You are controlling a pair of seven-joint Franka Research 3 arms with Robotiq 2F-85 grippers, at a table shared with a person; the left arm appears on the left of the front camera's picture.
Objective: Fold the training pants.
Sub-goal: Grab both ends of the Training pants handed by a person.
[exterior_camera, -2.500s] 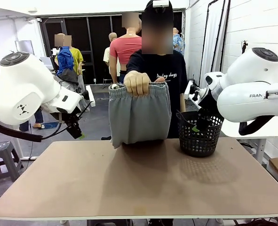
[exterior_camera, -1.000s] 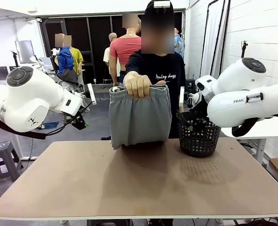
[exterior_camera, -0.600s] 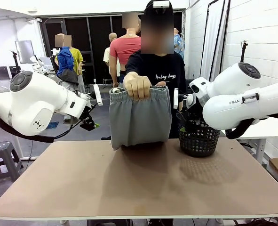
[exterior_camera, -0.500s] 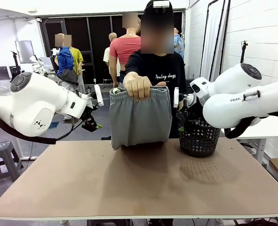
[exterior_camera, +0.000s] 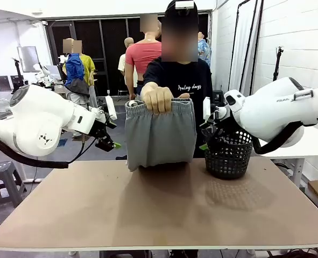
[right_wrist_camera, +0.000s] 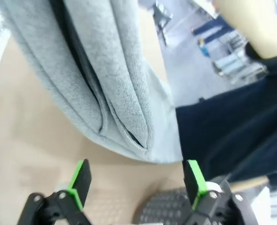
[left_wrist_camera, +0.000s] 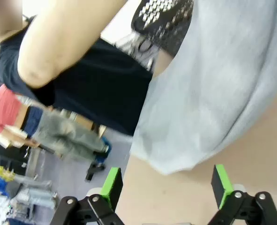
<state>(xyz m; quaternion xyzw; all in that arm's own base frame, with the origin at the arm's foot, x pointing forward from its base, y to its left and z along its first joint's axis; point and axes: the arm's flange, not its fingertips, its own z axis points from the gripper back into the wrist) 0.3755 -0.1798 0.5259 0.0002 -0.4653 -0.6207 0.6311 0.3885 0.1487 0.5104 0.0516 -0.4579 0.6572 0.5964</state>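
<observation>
A person at the far side holds up the light grey training pants [exterior_camera: 159, 133] by the gathered waistband with one hand [exterior_camera: 156, 97]; the folded lower end hangs above the table. My left gripper [exterior_camera: 108, 142] hangs open just left of the pants, above the table's far edge. In the left wrist view the grey pants [left_wrist_camera: 218, 89] lie ahead of the open green-padded gripper [left_wrist_camera: 165, 185]. My right gripper [exterior_camera: 205, 141] stands open just right of the pants, beside the basket. The right wrist view shows the pants [right_wrist_camera: 101, 79] ahead of the open gripper [right_wrist_camera: 137, 185].
A black mesh basket [exterior_camera: 228, 156] stands at the table's far right, partly behind my right arm. The brown table [exterior_camera: 159, 209] stretches bare toward the near edge. The person's dark shirt [exterior_camera: 183, 80] is directly behind the pants.
Both arms have swung inward toward the held-up pants: the left gripper moved right, the right gripper moved left beside the basket. The person holds the pants still.
</observation>
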